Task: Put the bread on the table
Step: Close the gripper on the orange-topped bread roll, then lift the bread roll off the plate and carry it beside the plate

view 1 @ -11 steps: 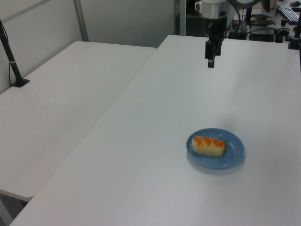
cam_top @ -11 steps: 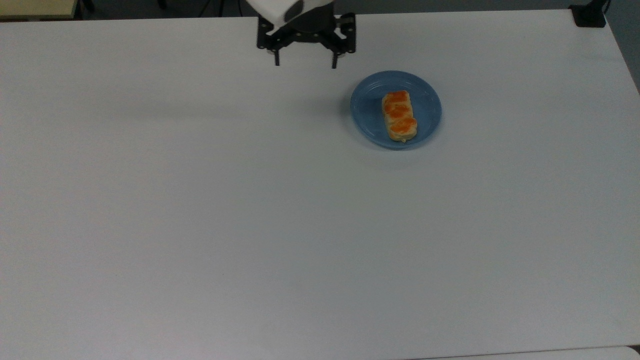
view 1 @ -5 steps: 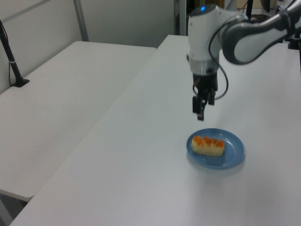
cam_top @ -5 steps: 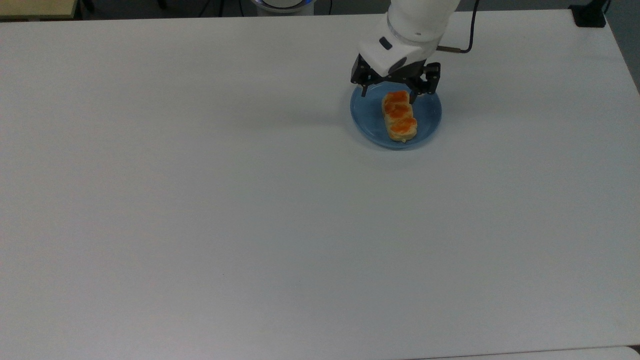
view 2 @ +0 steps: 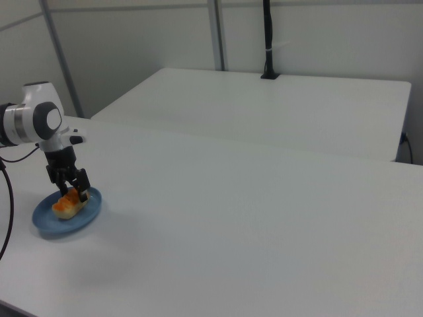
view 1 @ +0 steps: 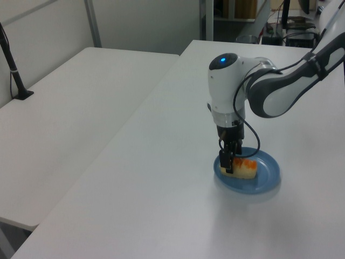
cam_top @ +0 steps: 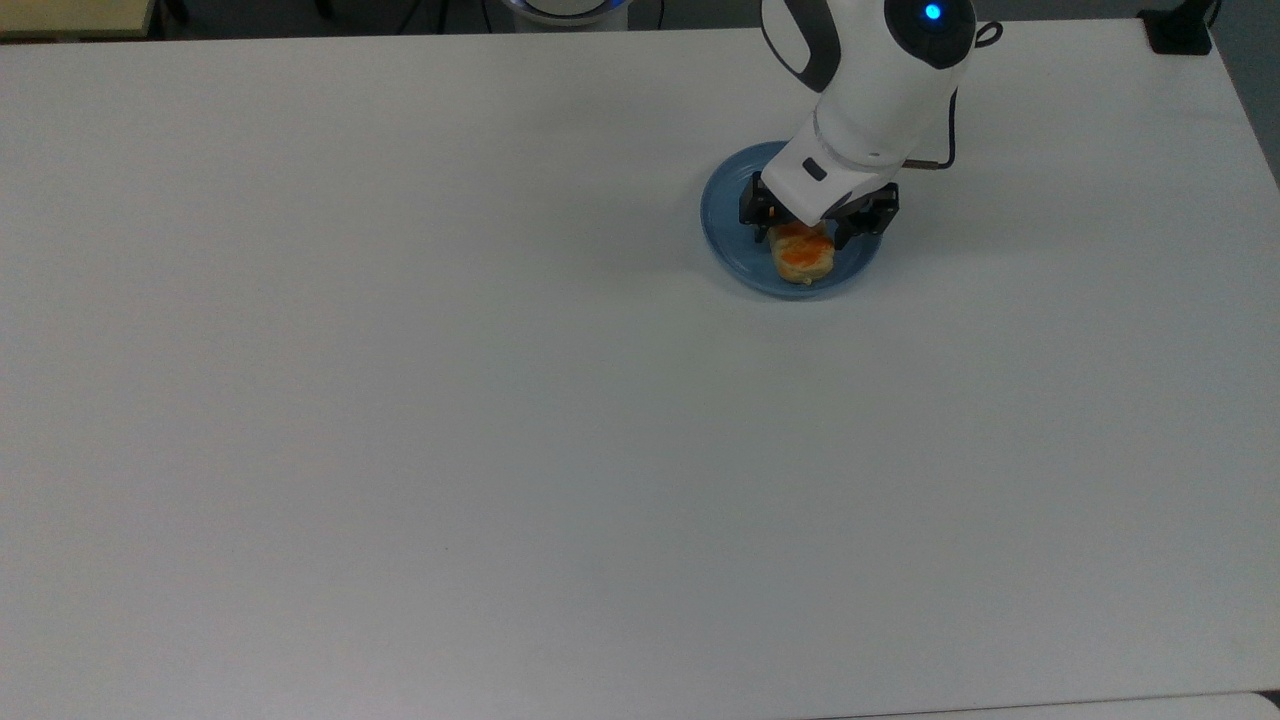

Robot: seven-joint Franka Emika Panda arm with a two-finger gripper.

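Two fingers of the gripper are spread open astride the bread, on the blue plate.

Arm bent low, wrist vertical, claw pointing down, fingers spread.

Tan bread with orange-brown glaze, blue plate, white table, black hand.

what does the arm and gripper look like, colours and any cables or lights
The arm has glossy white rounded shells with dark grey joint sections. A small blue light glows on the wrist housing. The gripper is black with two thin black fingers under a white wrist block. A thin black cable loops from the wrist.
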